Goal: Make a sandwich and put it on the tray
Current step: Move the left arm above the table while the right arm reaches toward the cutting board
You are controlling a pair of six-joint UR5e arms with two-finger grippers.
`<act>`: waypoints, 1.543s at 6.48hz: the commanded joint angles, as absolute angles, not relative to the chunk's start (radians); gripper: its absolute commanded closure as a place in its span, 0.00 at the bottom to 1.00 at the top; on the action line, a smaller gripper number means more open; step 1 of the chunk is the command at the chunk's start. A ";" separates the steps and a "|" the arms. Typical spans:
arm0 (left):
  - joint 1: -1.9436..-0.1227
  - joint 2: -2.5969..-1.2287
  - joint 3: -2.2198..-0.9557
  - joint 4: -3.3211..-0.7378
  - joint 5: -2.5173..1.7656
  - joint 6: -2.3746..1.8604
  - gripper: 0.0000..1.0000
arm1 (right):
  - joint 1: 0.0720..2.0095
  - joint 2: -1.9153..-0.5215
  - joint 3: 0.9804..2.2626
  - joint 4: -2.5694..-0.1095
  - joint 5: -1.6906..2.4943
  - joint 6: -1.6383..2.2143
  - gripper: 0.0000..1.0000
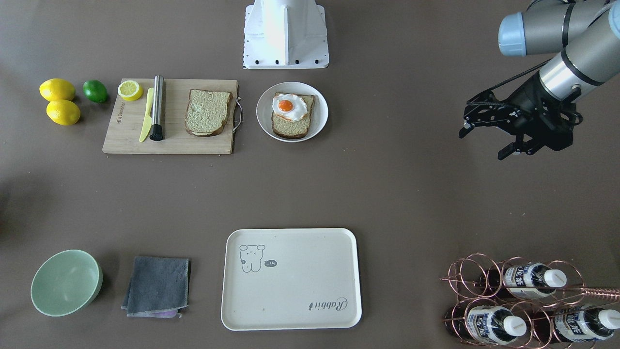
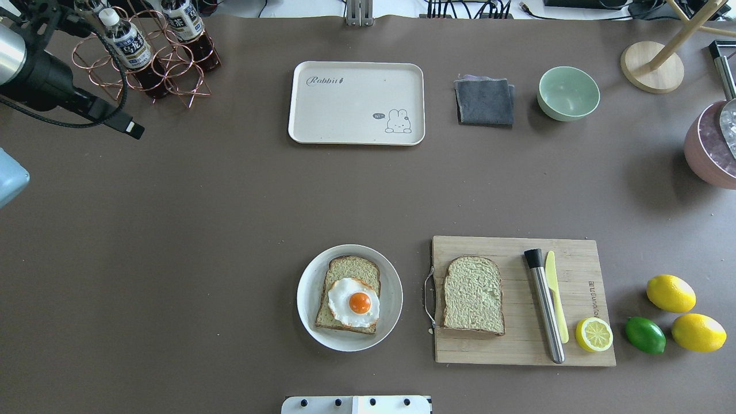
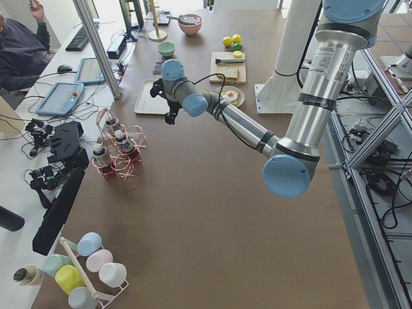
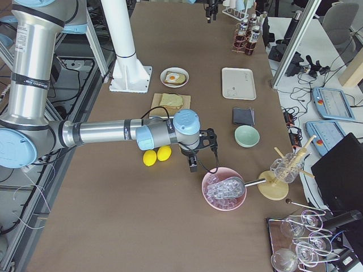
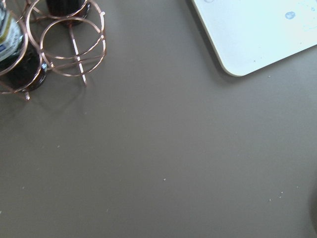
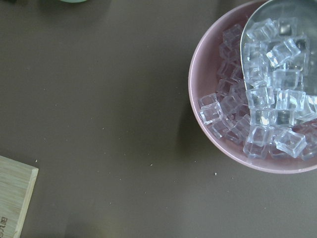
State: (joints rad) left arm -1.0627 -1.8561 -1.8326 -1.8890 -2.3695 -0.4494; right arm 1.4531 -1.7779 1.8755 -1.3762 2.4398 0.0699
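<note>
Left arm [image 3: 241, 123] and right arm [image 4: 102, 133]: silver-grey metal tubes, black bands at the joints, pale blue round joint caps [image 3: 286, 175]. White printed label [image 3: 331, 63] with black code on the left arm's thick link. Thin black cable [image 1: 516, 76] runs to the black skeletal left gripper [image 1: 481, 145]. White pedestal base [image 1: 286, 43], black bolt heads along its edge.

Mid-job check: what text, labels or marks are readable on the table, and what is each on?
"Rabbit": script on the tray.
"hi~": speech bubble beside the tray's animal drawing.
Cutting board: engraved mark along one edge, too small to read.
Bottle labels: printed, too blurred to read.
</note>
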 commanded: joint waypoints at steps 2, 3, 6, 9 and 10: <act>-0.897 -1.874 -1.798 -1.997 -2.195 -0.738 0.02 | 1.360 -1.724 1.870 -1.298 2.435 0.333 0.01; -0.788 -1.914 -1.795 -1.996 -2.078 -0.840 0.01 | 1.295 -1.715 1.874 -1.245 2.404 0.468 0.00; -0.683 -2.015 -1.793 -1.990 -2.060 -1.053 0.02 | 1.003 -1.709 1.946 -0.979 2.257 1.005 0.00; -0.637 -2.045 -1.798 -1.988 -1.991 -1.084 0.02 | 0.636 -1.709 2.092 -0.977 1.964 1.429 0.00; -0.623 -2.052 -1.796 -1.988 -1.980 -1.095 0.02 | 0.562 -1.716 2.132 -0.979 1.918 1.471 0.00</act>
